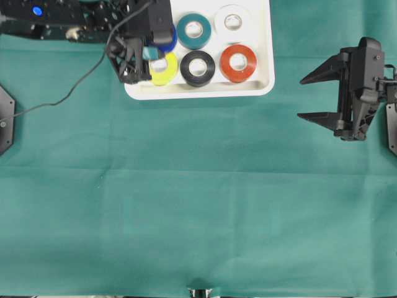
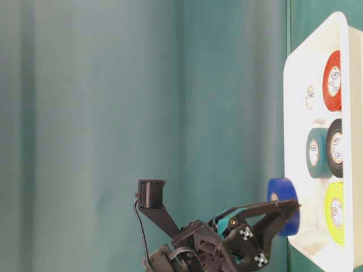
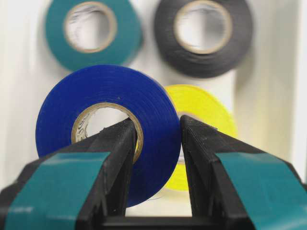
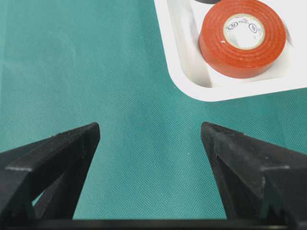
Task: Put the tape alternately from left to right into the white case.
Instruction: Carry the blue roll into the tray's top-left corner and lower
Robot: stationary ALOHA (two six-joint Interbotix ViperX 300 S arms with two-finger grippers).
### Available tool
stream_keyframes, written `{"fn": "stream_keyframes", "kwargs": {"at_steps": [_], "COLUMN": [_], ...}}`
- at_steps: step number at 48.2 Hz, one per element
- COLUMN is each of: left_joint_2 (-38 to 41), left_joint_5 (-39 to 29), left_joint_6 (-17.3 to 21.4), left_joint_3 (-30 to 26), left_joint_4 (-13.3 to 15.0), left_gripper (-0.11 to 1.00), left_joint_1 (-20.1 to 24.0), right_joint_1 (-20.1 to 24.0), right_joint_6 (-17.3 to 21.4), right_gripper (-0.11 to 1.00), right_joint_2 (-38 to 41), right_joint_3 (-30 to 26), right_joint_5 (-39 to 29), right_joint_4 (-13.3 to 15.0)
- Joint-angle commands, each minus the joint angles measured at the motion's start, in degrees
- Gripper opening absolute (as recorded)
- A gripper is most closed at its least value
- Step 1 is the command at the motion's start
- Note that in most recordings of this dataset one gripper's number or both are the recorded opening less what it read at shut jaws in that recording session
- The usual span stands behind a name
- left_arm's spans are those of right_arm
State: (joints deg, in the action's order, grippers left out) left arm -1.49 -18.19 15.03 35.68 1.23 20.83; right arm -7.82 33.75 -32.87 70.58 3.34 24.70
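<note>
Overhead exterior: left gripper (image 1: 151, 54) covers most of the blue roll (image 1: 166, 41), clamped through its rim and held above the white case's (image 1: 263, 87) left edge. Yellow roll (image 1: 164, 69) half hidden beneath. Teal (image 1: 193, 30), white (image 1: 232, 22), black (image 1: 198, 67), orange-red (image 1: 238, 63) lie inside. Right gripper (image 1: 319, 96) spread wide, empty, over green cloth (image 1: 198, 198), right of case.

A teal-green cloth (image 1: 198, 205) covers the whole tabletop — faint fold creases, evenly lit, edge at six o'clock.
</note>
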Motion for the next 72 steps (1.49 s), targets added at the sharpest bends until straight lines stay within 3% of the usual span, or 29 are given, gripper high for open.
{"fn": "stream_keyframes", "kwargs": {"at_steps": [1,43,45,53,56,72], "left_joint_2": [-0.53,1.14,1.14,1.05,1.05,0.44], "left_joint_5": [0.88,1.14,1.14,1.14,1.05,1.14], "left_joint_6": [0.09,-0.44,-0.44,-0.35,-0.35,-0.44], "left_joint_3": [-0.62,0.00,0.18,0.53,0.62,0.62], "left_joint_4": [-0.09,0.00,0.00,0.00,0.00,0.00], "left_gripper": [0.27,0.28,0.35,0.83,0.94,0.95], "left_joint_1": [1.41,2.64,2.64,2.64,2.64,2.46], "right_joint_1": [0.09,0.09,0.09,0.09,0.09,0.09], "right_joint_6": [0.09,0.09,0.09,0.09,0.09,0.09], "right_gripper": [0.81,0.81,0.81,0.81,0.81,0.81], "right_joint_2": [-0.18,-0.18,-0.18,-0.18,-0.18,-0.18], "right_joint_3": [-0.62,-0.53,-0.62,-0.53,-0.53,-0.53], "right_joint_5": [0.44,0.44,0.53,0.44,0.44,0.53], "right_joint_4": [-0.18,-0.18,-0.18,-0.18,-0.18,-0.26]}}
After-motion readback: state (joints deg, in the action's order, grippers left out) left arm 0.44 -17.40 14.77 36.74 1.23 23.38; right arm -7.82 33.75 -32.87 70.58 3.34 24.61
